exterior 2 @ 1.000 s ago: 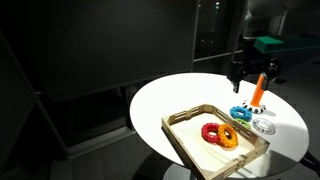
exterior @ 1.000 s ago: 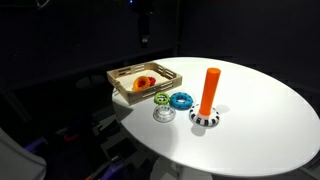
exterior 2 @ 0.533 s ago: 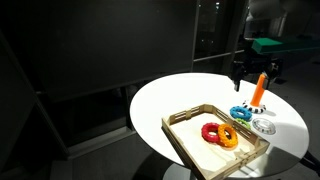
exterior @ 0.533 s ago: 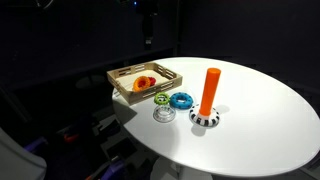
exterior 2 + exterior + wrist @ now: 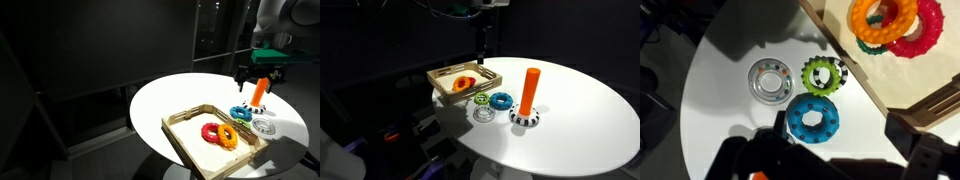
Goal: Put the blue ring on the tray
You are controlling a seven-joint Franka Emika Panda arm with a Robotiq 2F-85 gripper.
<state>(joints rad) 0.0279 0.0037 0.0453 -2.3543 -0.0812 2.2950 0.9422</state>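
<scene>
- Tool [image 5: 838, 162] jaws apart, empty, touching nothing; hangs above the white surface [image 5: 730, 120].
- Blue ring [image 5: 813, 118]: bright blue doughnut, ridged edge, flat on surface, touching green ring [image 5: 823, 75], just outside the tray [image 5: 908, 82].

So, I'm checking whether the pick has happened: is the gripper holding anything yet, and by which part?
Nothing is held. The gripper hangs open above the table, and the blue ring lies flat on the tabletop beside the green ring, untouched.
</scene>
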